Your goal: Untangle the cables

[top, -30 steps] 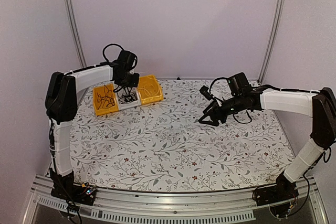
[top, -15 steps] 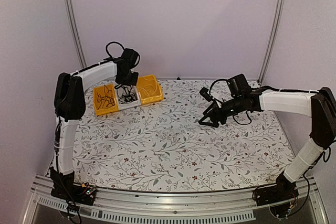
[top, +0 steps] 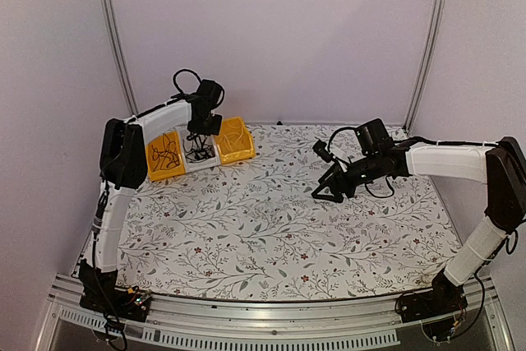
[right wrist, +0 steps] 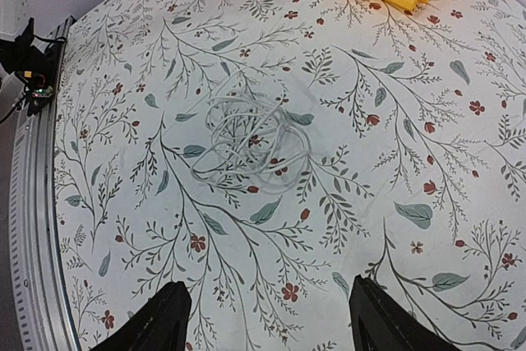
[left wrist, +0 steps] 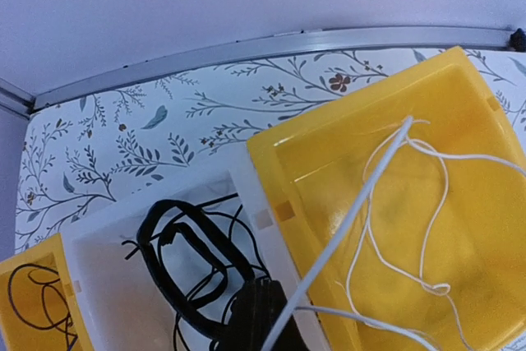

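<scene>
Moved since the earlier picture: left arm, elbow swung inward toward the far-left bins and wrist lowered a little over them. Right arm: pose almost unchanged.

1. Right claw (right wrist: 269, 293): jaws spread wide, empty, hanging above the flowered surface (right wrist: 394, 121) on the right side.
2. White coil (right wrist: 246, 141): a loose, roundish heap of thin white cable lying flat near the middle of the surface. It sits straight ahead of the right claw and apart from it, between that claw and the bins. The heap shows no clear long axis and no plug can be made out. The right claw is much the nearer of the two, so the reach likely falls to it, forward and down.
3. White bin (left wrist: 99, 252): middle of the row, holding black cables (left wrist: 185, 260) in thick overlapping loops.
4. Yellow bin (left wrist: 271, 162): just right of the white bin, touching it, holding the slack loops of a white cable (left wrist: 427, 228).
5. Second yellow bin (left wrist: 33, 248): left of the white bin, with a thin black cord inside, only partly in view.
6. Left claw (left wrist: 259, 318): closed over the white bin. It appears to pinch the white cable, since one straight run rises from its tip across to the yellow bin.
</scene>
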Robot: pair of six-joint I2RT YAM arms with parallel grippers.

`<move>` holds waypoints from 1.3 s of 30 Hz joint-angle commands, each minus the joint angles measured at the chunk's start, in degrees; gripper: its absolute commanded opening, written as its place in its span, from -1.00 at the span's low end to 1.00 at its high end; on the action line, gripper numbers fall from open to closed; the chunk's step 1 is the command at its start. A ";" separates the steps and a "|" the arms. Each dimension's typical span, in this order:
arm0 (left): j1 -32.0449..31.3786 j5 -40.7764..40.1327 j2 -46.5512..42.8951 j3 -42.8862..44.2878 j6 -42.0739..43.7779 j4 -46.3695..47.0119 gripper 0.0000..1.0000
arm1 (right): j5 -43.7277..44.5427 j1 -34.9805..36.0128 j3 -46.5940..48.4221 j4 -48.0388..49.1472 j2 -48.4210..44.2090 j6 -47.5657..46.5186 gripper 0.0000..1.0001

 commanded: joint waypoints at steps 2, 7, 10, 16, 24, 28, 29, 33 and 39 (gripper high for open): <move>-1.13 3.61 2.89 3.26 -0.79 2.24 -1.00 | 0.05 -0.18 -1.91 -0.26 -1.48 0.06 0.41; -1.70 8.05 3.11 3.58 -1.99 4.94 -1.00 | 0.05 -0.15 -2.75 0.51 -1.89 0.32 0.41; -1.81 10.98 3.81 3.70 -2.78 6.22 -1.00 | 0.09 -0.18 -2.86 0.94 -1.89 0.33 0.41; -1.83 14.51 5.86 3.37 -5.32 6.83 -1.00 | 0.70 -0.21 -3.10 0.96 -2.16 0.07 0.41; -1.20 28.95 9.58 2.71 -9.92 13.18 -1.00 | 0.89 -0.21 -3.87 0.96 -2.77 -0.28 0.41; -1.26 28.05 9.17 3.57 -12.00 11.57 -0.92 | 0.95 -0.21 -3.77 1.29 -2.86 -0.37 0.41; -1.29 27.46 8.44 3.36 -12.29 10.97 -0.82 | 0.90 -0.18 -3.70 1.59 -2.86 -0.44 0.41; -2.05 21.87 3.74 0.93 -13.14 8.06 -0.54 | 0.53 -0.21 -2.69 2.18 -2.16 -0.79 0.41; -2.83 16.28 -5.88 -3.62 -15.35 0.48 -0.10 | 1.91 -0.21 1.20 3.43 0.43 -1.37 0.41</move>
